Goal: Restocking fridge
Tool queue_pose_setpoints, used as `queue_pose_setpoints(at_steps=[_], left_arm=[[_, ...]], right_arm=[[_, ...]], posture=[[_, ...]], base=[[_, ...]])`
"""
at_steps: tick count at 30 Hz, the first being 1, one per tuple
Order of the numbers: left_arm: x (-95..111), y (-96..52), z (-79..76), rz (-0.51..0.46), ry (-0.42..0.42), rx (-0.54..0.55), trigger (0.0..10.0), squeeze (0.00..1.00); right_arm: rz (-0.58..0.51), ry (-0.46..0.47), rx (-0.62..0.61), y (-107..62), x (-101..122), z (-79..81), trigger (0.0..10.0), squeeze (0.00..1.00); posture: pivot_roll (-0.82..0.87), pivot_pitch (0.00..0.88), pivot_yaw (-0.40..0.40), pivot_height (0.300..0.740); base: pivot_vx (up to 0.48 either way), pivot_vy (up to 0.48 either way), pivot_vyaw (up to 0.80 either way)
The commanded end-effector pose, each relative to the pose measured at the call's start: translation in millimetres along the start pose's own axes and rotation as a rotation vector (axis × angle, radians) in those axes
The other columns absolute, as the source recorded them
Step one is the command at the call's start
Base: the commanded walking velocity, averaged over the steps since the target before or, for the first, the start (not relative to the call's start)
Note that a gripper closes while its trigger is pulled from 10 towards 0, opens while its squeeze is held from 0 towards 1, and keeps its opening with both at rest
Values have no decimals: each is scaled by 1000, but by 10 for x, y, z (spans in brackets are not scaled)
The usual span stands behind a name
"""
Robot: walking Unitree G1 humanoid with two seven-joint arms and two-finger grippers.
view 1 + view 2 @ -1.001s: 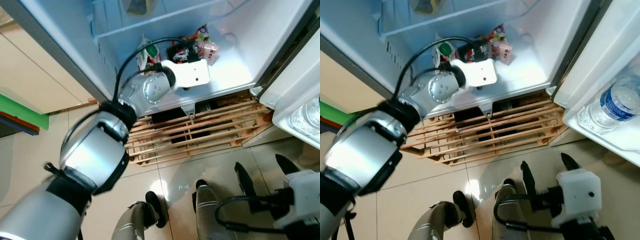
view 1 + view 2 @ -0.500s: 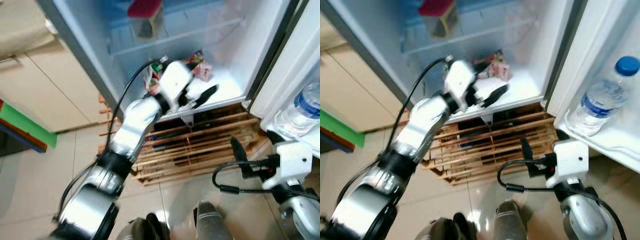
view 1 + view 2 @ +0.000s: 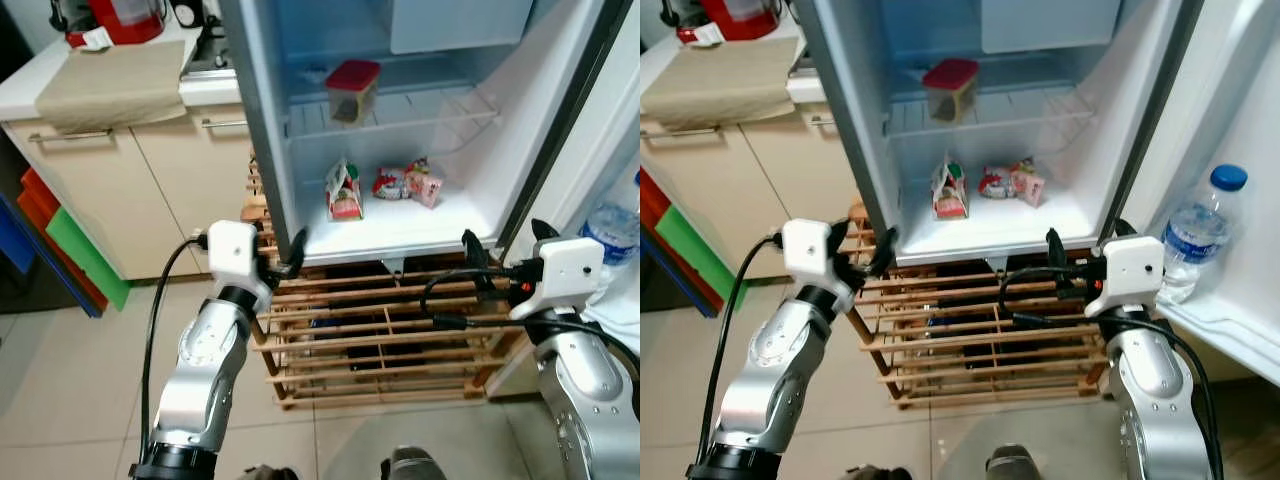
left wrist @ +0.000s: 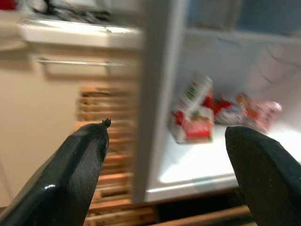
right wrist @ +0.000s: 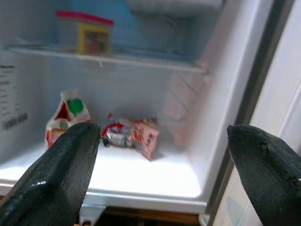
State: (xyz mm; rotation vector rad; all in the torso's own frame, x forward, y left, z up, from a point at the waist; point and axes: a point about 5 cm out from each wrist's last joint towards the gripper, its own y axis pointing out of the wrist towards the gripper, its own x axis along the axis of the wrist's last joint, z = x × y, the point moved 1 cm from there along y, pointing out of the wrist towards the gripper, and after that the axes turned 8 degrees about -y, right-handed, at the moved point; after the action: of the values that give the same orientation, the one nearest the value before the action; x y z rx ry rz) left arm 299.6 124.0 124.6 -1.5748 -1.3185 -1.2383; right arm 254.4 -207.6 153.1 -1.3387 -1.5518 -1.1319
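Hovering w/ fingers spread and empty, left gripper (image 3: 283, 257) sits just outside the fridge (image 3: 262, 120), at its left wall's lower front corner. Beyond it on the bottom shelf: milk carton (image 3: 344, 191), then snack packets (image 3: 405, 182). Right gripper (image 3: 500, 258), also spread and empty, hangs near the shelf's right front corner; water bottle (image 3: 1193, 234) in door rack beside it. Wooden rack (image 3: 385, 335) lies below both.
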Motion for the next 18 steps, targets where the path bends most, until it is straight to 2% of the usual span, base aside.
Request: queue_pose_setpoints(at_steps=[1,6,13,18], left_arm=[[-21,24,101,-1,9,50,10000,0],[-110,6,-15,49,52,3,10000,0],[-23,-67,-182,23,-5,-107,10000,0],[35,-94,-259,7,-24,-187,10000,0]], right_arm=[[-23,-9,1,68,27,9,10000,0],[-42,-10,47,124,49,67,10000,0],[-16,8,76,90,-35,95,10000,0],[-7,10,60,49,-90,95,10000,0]], posture=[[-172,0,43,740],[-186,0,24,740],[-178,0,20,740],[-179,0,40,740]], base=[[0,0,0],[0,0,0],[0,0,0],[0,-417,0]])
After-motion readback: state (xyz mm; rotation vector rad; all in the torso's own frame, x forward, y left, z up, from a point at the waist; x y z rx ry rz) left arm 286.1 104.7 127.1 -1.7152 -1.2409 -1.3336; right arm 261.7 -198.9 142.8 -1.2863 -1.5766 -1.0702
